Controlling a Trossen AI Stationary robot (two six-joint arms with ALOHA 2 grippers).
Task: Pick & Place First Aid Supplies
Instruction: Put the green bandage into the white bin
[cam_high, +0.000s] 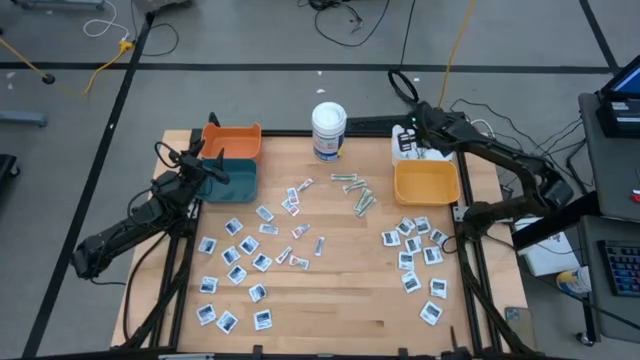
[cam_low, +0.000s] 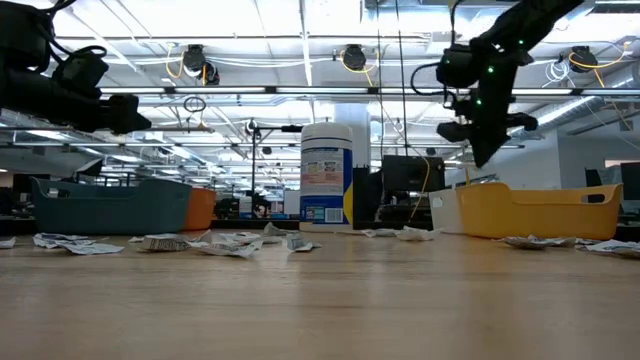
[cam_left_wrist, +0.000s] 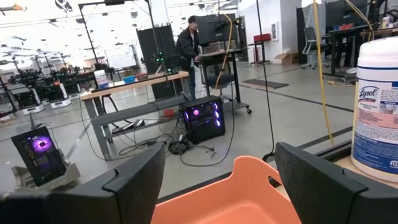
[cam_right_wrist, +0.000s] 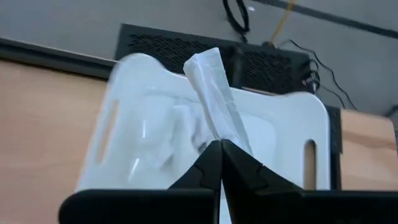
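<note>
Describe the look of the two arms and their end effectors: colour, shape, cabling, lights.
Both arms are dark, jointed links, matte black. The left end effector has two broad, blocky, angular black fingers. The right end effector has black fingers tapering to narrow tips. In the low view, small green lights glow on the right arm, and black cables loop behind its base.

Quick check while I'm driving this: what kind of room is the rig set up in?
Most likely a robotics lab or open workshop. The left wrist view shows workbenches, lit computer towers on the floor and a person at a standing desk; the low view shows ceiling strip lights and cables.
</note>
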